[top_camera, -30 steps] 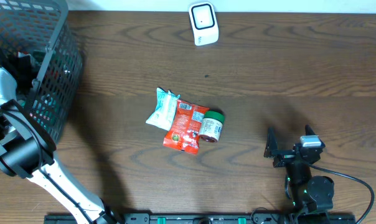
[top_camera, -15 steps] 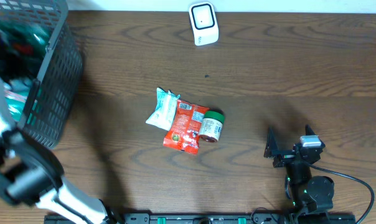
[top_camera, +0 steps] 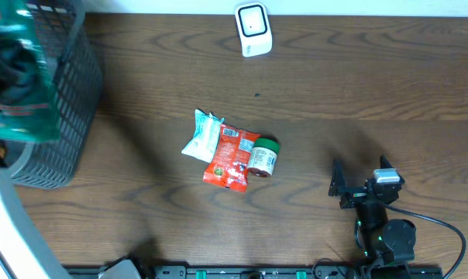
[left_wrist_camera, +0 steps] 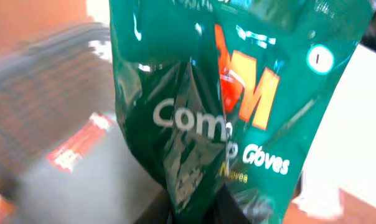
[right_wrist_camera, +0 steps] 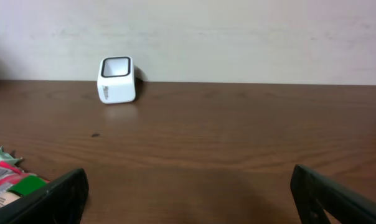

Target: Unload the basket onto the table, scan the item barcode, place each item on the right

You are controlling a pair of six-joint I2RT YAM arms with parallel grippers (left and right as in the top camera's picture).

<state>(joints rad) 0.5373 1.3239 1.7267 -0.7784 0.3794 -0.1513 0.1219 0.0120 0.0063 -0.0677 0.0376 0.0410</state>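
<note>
Basket (top_camera: 63, 116): It sits at the far left edge of the table (top_camera: 335, 85). A second ago my left arm was reaching down into it.
Green bag (top_camera: 23, 81): This is what has changed. It was down in the basket, and now it is up in the air over the basket's rim. It looks smeared from above, so I think it is moving fast.
Left gripper (left_wrist_camera: 218, 208): The fingers are squeezed tight on the bottom of the green bag. The bag fills about half of the wrist view.
What that means: I have the thing to scan in my hold. I think the next job is to carry it right, to the scanner.
Middle pile: A white packet (top_camera: 201, 133), a red packet (top_camera: 232, 156) and a little jar (top_camera: 263, 157) lie touching each other. They have not moved.
Scanner (top_camera: 252, 29): It stands at the far edge of the table, well apart from the bag.
Right gripper (top_camera: 360, 180): It rests low by the near edge with its fingers spread wide and nothing in them.
Hard to see: I cannot find a barcode on the bag. Its words are cut off by folds. From above, my left fingers are lost in the blur. What else is in the basket I cannot tell.
</note>
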